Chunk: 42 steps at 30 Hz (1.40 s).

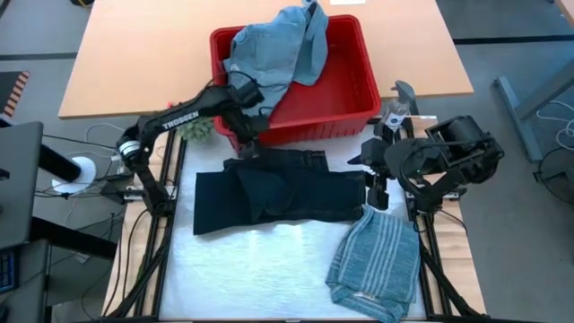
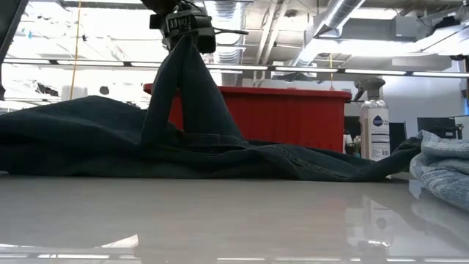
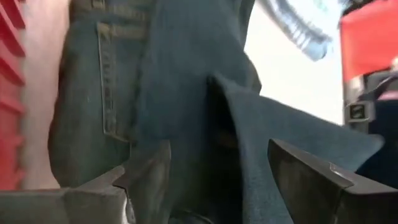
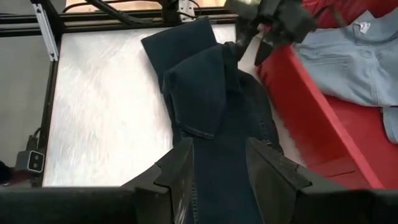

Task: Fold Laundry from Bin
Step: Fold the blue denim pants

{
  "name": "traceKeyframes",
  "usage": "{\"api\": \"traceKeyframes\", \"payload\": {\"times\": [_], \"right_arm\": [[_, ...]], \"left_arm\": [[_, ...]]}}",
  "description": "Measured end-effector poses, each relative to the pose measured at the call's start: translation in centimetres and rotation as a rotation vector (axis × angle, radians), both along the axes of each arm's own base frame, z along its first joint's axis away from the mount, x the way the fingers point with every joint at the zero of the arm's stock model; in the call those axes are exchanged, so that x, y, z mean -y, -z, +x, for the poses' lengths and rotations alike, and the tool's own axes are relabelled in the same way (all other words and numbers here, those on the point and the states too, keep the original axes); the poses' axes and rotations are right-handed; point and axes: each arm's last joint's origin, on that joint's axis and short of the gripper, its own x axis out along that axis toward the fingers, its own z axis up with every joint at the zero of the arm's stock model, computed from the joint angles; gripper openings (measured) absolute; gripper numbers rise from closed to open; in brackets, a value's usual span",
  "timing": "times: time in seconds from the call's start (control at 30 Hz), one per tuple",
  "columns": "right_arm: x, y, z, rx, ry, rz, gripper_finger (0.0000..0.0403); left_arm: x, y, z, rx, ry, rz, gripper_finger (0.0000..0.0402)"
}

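- A folded blue-grey shirt with white stripes [image 1: 375, 265] lies at the table's near right corner, on the pale table top [image 1: 269, 269].
- Long dark navy trousers [image 1: 269, 193] lie spread across the middle of the table, partly folded over.
- The right gripper [image 1: 375, 184] sits above the trousers' right end, fingers [image 4: 180, 171] parted with no cloth between them.
- The left gripper [image 1: 247, 144] is open over a raised peak of trouser fabric, its fingers [image 3: 146, 174] spread with cloth between.
- Behind stands the rectangular bright red plastic bin [image 1: 345, 90], light blue denim garments [image 1: 278, 49] draped over its rim.
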Motion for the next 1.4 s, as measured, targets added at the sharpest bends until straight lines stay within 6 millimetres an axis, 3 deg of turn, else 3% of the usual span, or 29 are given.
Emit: {"api": "traceKeyframes", "payload": {"times": [0.13, 0.3, 0.5, 0.73, 0.9, 1.2, 1.3, 1.4], "right_arm": [[0.0, 0.0, 0.0, 0.0, -0.001, 0.0, 0.0171], [0.0, 0.0, 0.0, 0.0, -0.001, -0.002, 0.0171], [-0.1, 0.0, 0.0, 0.003, 0.011, 0.017, 0.0171], [-0.8, 0.1, -0.1, 0.007, 0.01, 0.051, 0.0171], [-1.5, 0.2, -0.1, 0.004, -0.012, 0.056, 0.0171], [-1.9, 0.9, 0.3, -0.022, -0.003, 0.057, 0.0171], [-2.1, 1.5, 0.7, -0.047, -0.002, 0.047, 0.0171], [-2.2, 1.9, 1.0, -0.063, -0.001, 0.04, 0.0171]], "left_arm": [[1.9, -0.9, -0.1, -0.073, 0.018, 0.167, 0.0259], [3.1, -5.2, -0.6, 0.016, -0.003, 0.398, 0.0259], [4.5, -5.8, -0.4, 0.027, 0.016, 0.349, 0.0257], [6.2, -3.6, 1.5, -0.061, 0.105, 0.371, 0.0254], [6.0, -0.6, 1.2, -0.134, 0.092, 0.309, 0.0254], [6.4, 2.7, 0.5, -0.215, 0.098, 0.236, 0.0252], [6.6, 3.8, 0.1, -0.246, 0.096, 0.177, 0.0227], [7.0, 4.0, 0.1, -0.24, 0.115, 0.135, 0.0163]]}}
